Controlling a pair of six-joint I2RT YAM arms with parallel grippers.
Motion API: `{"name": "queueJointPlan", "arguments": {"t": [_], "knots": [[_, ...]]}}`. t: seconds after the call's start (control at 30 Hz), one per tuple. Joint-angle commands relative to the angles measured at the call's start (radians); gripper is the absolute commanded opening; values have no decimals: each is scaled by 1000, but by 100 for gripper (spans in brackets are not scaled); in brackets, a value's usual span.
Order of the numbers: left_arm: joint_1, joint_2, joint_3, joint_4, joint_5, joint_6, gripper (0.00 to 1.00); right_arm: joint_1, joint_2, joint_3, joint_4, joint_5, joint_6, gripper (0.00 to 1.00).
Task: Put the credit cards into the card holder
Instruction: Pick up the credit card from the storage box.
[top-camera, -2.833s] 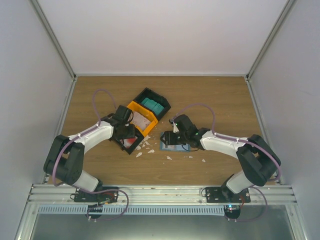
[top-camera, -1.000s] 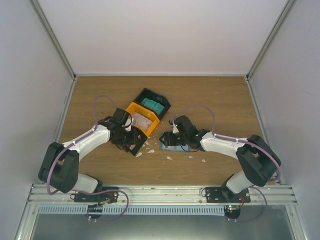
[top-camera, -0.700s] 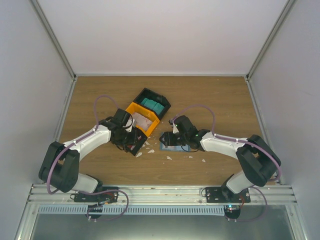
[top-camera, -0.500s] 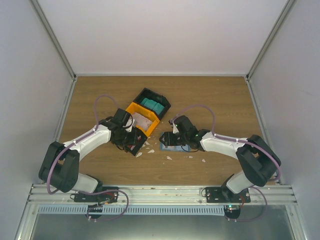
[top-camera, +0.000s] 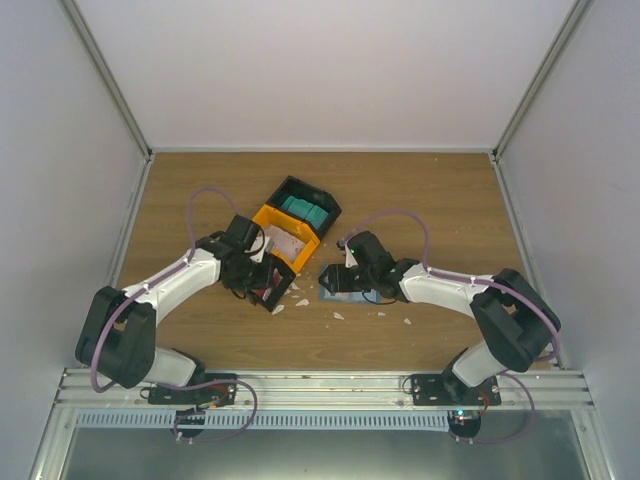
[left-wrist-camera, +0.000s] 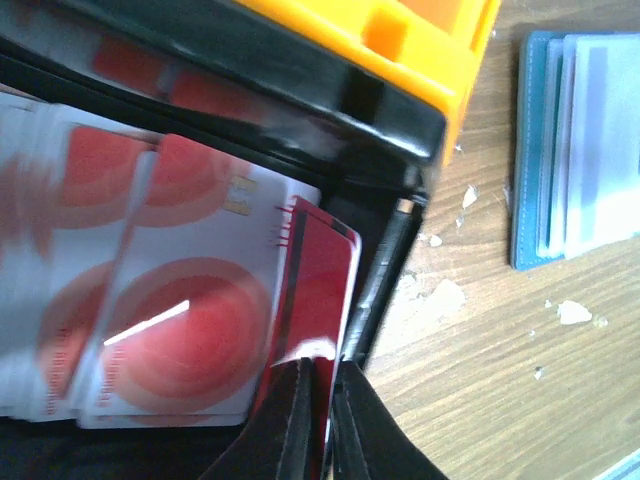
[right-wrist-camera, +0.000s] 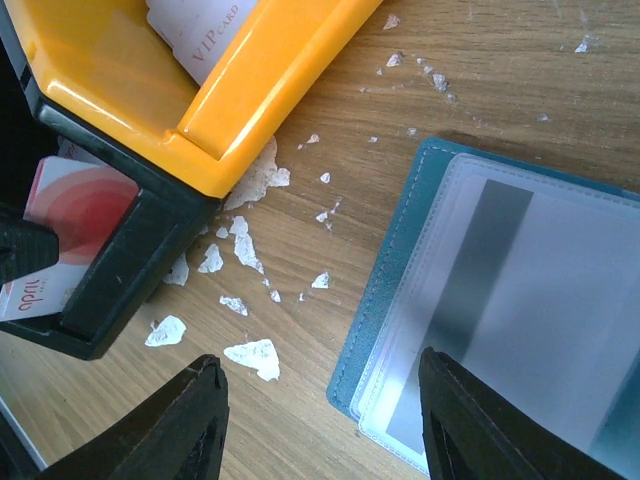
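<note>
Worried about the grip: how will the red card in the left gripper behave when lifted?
The red card stands unbent on edge in the left gripper, so probably stiff. Thin, so likely light. Its smooth face, pinched at one end, may slip.

This is a robotics lab test cell: plain white panels (top-camera: 330, 70) box in a wood-grain bench (top-camera: 200, 330) on three sides, held by aluminium posts (top-camera: 105, 75), and two cabled robot arms (top-camera: 175, 280) are bolted to a metal rail (top-camera: 320, 385) at its near edge.
</note>
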Motion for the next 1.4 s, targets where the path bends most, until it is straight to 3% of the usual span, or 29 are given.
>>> {"name": "queueJointPlan", "arguments": {"t": [0.0,0.17,0.4,0.53,0.8,1.03,1.2,1.37], "knots": [[-7,-32,39,-20,-31,14,8,10,6,18,17,-2,-3,53],[-7,-74,56,-31,-134,-4,0,11,-4,16,34,-16,-8,54],[-5,-143,53,-29,-211,-36,0,10,-16,14,124,-98,-15,58],[4,-201,65,-35,-217,-42,0,13,-41,0,239,-199,-4,66],[52,-290,149,-5,94,-43,0,15,-64,14,471,-351,51,77],[119,-349,196,73,365,-106,0,16,-42,49,603,-433,150,79],[152,-361,182,137,532,-161,0,16,-35,59,729,-495,228,75],[167,-370,172,170,607,-197,0,12,-28,65,808,-520,301,59]]}}
